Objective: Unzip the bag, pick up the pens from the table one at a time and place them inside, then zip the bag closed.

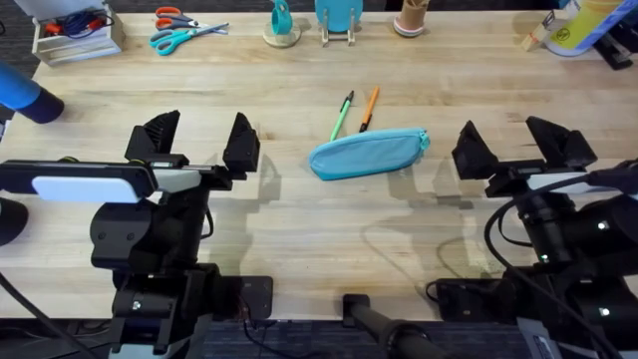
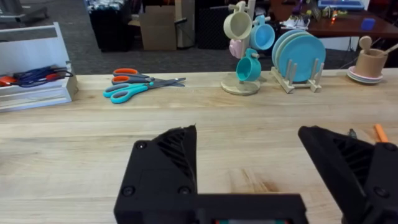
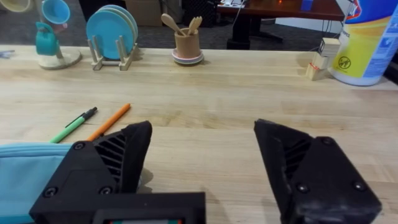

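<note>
With the light blue bag point(image 1: 368, 155) taken as the landmark near the middle of the bench point(image 1: 299, 234), the left pincer point(image 1: 196, 145) hovers well to the bag's left, its two black fingers spread wide apart and holding nothing. In the left wrist view that pincer point(image 2: 255, 165) shows bare wood between its fingers, with orange- and teal-handled scissors point(image 2: 138, 86) lying far beyond it near the bench's far edge, a white tray of cables point(image 2: 34, 84) left of them, and a mug tree point(image 2: 244, 53) and a rack of teal plates point(image 2: 298, 59) farther right.

The bag lies flat and slightly slanted, its zipper looking closed. Just beyond the bag lie the two pens, both on the bench and apart from the bag: the green pen point(image 1: 342, 116) on the left and the orange pen point(image 1: 369, 108) just beside it on the right, roughly parallel.

To the bag's right, near but not touching it, the right pincer point(image 1: 518, 150) also stands with its fingers wide apart and empty. In the right wrist view point(image 3: 202, 162) the bag's end shows beside one finger.
</note>
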